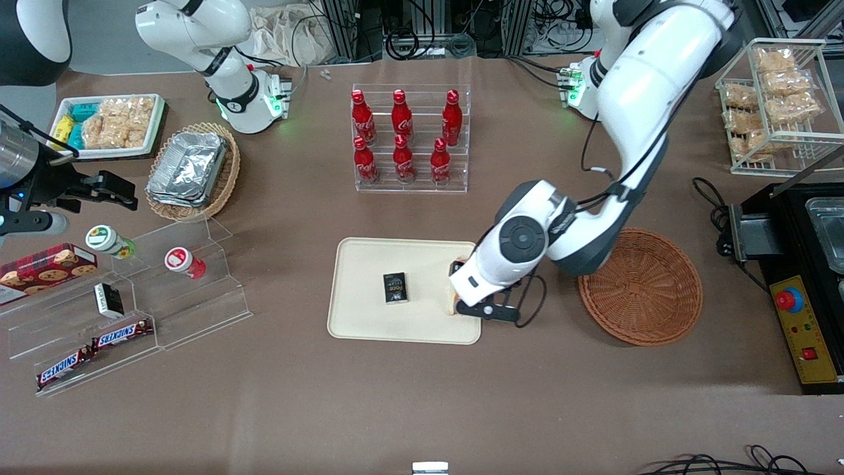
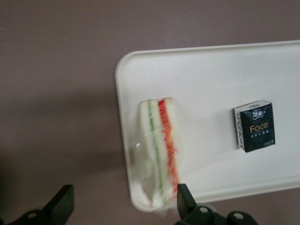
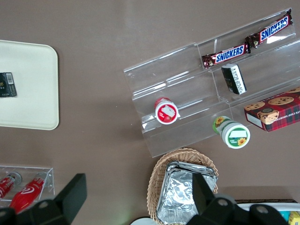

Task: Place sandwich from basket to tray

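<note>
The sandwich [image 2: 159,150], a wrapped wedge with green and orange-red layers, lies on the cream tray [image 2: 211,75] by the rim toward the working arm's end. My left gripper [image 2: 123,199] hangs just above it, open, with its fingers wide apart; one finger [image 2: 183,199] is beside the wrap and the other is over bare table. In the front view the gripper [image 1: 458,290] covers most of the sandwich [image 1: 453,306] at the edge of the tray [image 1: 369,264]. The reddish-brown basket [image 1: 639,287] is empty, toward the working arm's end.
A small black tissue pack [image 1: 395,288] lies mid-tray. A rack of red cola bottles [image 1: 409,142] stands farther from the camera. A tan basket of foil containers [image 1: 191,171] and an acrylic snack shelf [image 1: 132,310] lie toward the parked arm's end. A black box with a red button [image 1: 791,300] stands beside the basket.
</note>
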You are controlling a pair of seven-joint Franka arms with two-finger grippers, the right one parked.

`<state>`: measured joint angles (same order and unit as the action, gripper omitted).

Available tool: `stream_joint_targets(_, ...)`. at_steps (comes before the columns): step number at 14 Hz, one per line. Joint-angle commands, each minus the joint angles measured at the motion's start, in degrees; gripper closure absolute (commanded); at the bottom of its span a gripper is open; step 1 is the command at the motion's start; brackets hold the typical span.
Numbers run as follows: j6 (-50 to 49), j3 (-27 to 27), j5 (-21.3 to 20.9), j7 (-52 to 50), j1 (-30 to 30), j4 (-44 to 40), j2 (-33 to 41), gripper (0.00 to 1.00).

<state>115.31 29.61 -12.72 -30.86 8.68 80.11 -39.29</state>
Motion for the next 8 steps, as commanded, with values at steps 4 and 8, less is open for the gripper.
stream_joint_targets(4, -16.1, 0.3, 4.3, 10.4, -9.5, 1.5, 14.5, 0.01)
stream_joint_targets(8, -20.7, 0.0, 8.7, 18.2, -18.2, 1.4, 22.5, 0.01)
